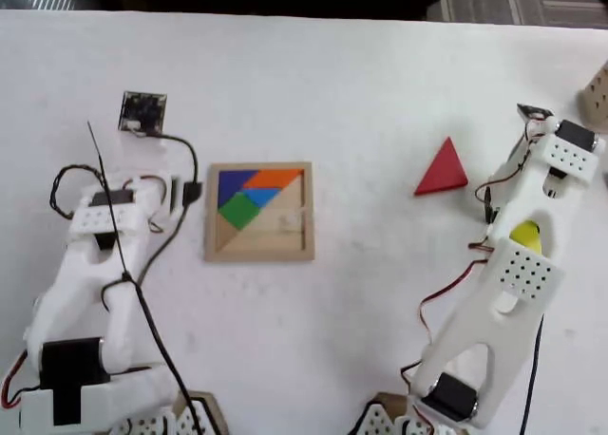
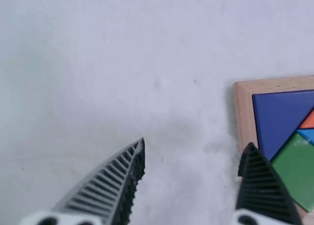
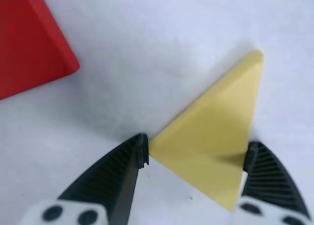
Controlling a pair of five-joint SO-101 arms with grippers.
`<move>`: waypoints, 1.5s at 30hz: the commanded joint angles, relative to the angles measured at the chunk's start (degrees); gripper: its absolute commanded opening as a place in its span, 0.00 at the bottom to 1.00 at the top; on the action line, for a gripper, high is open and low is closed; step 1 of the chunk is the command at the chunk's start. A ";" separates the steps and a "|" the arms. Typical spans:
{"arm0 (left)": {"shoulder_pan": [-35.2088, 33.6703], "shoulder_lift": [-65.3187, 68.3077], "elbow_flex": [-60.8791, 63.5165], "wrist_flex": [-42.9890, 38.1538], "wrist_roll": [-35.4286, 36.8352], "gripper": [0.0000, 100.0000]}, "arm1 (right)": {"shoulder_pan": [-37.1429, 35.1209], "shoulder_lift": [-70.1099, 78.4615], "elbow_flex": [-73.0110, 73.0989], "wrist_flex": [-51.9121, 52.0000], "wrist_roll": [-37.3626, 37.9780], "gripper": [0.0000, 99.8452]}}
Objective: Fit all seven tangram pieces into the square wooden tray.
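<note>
High view: a white table (image 1: pixel 361 84) runs back to a dark strip of room at its far edge, and a small black circuit board (image 1: pixel 142 112) lies on it with a cable attached. The square wooden tray (image 1: pixel 213 250) sits near the middle, with blue (image 1: pixel 233 183), orange (image 1: pixel 275 177), light blue (image 1: pixel 261 195) and green (image 1: pixel 240 210) pieces in its far half. The red triangle (image 1: pixel 443 169) lies apart, to the tray's right. The left gripper (image 2: pixel 196 145) hangs spread over bare table, the tray just beside one fingertip. The right gripper (image 3: pixel 197 141) is spread around the yellow triangle (image 3: pixel 221 112), which lies flat, with its tips at the triangle's edges.
</note>
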 commanded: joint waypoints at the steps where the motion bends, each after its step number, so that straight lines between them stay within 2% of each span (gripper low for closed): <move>1: 0.04 -0.13 -1.05 -1.14 -0.35 0.31 | 2.59 1.10 -0.88 -0.40 -0.35 0.28; 14: 0.04 -0.13 -1.05 -1.14 -0.35 0.31 | 6.29 0.57 -1.14 -0.48 0.09 0.28; 35: 0.04 -0.13 -1.05 -1.14 -0.35 0.31 | 6.46 -8.57 -0.26 0.40 -0.26 0.27; 45: -0.04 -0.13 -1.05 -1.14 -0.35 0.31 | 5.14 -21.41 14.15 0.31 -0.26 0.28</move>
